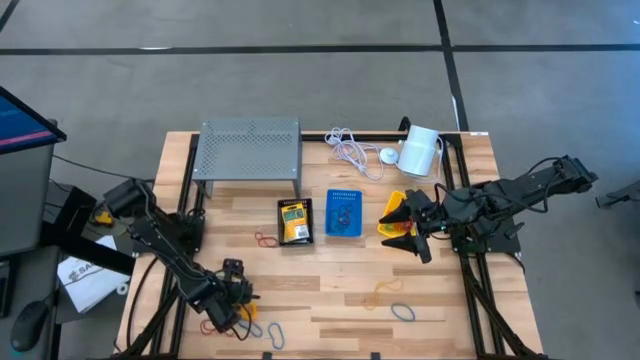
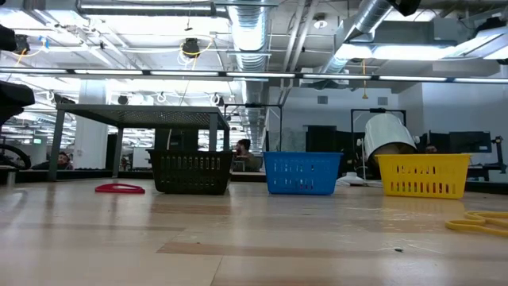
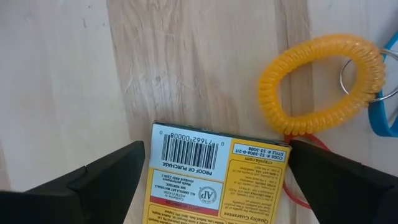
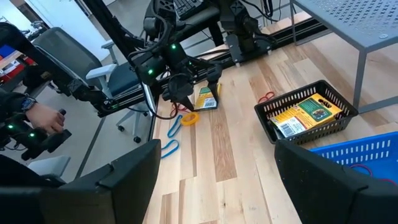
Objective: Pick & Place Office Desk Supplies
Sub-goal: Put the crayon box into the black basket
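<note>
Three bins sitting in a row mid-table: left bin (image 1: 295, 221) holding a card packet (image 1: 294, 223), middle bin (image 1: 344, 212), right bin (image 1: 395, 214). Mesh shelf (image 1: 250, 148) standing behind the left bin. Cable (image 1: 352, 152) lying between shelf and cylinder device (image 1: 420, 150).

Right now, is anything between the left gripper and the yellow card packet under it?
Nothing visible. The left gripper hangs open straight over the yellow card packet, one finger to each side. The orange coil loop lies just past the packet's corner, outside the fingers' path.
</note>
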